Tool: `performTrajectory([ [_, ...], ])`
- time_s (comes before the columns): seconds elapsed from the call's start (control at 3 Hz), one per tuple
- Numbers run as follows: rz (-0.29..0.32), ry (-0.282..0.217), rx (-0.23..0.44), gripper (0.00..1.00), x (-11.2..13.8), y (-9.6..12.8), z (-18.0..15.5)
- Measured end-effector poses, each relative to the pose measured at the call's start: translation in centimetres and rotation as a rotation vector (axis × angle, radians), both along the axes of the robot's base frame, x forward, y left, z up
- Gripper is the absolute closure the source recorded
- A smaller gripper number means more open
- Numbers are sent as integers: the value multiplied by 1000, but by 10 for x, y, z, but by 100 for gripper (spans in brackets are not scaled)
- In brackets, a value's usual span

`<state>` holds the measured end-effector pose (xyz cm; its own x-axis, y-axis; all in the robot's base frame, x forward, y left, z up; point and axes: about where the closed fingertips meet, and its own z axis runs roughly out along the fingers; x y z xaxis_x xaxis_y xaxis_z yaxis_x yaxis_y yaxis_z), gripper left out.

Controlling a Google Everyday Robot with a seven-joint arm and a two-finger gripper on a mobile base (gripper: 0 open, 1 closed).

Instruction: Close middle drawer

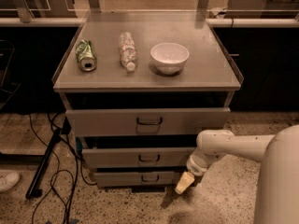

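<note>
The grey cabinet (219,80) has three drawers. The middle drawer (117,157) is a wide shallow grey front with a small central loop handle (148,159). It sits nearly pushed in, with a dark gap above it. The top drawer (103,121) above it stands out a little. The bottom drawer (117,178) is narrower-looking and in. My gripper (184,183) hangs from my white arm (233,146) at the cabinet's lower right, just below the middle drawer's right end, in front of the bottom drawer's right corner and near the floor.
On the cabinet top lie a green can (86,56) and a plastic bottle (127,50), with a white bowl (169,57) beside them. Cables and a black bar (44,164) lie on the floor at the left. A shoe (8,181) shows at the far left. Dark counters stand behind.
</note>
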<state>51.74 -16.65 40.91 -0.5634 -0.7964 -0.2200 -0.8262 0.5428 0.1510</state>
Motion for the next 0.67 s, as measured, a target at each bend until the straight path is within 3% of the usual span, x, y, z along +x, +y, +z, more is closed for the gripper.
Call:
performTrajectory([
  [0.33,0,0,0,39,0,0,0],
  [0.67,-39,-17,-8,62,6,0,-2],
])
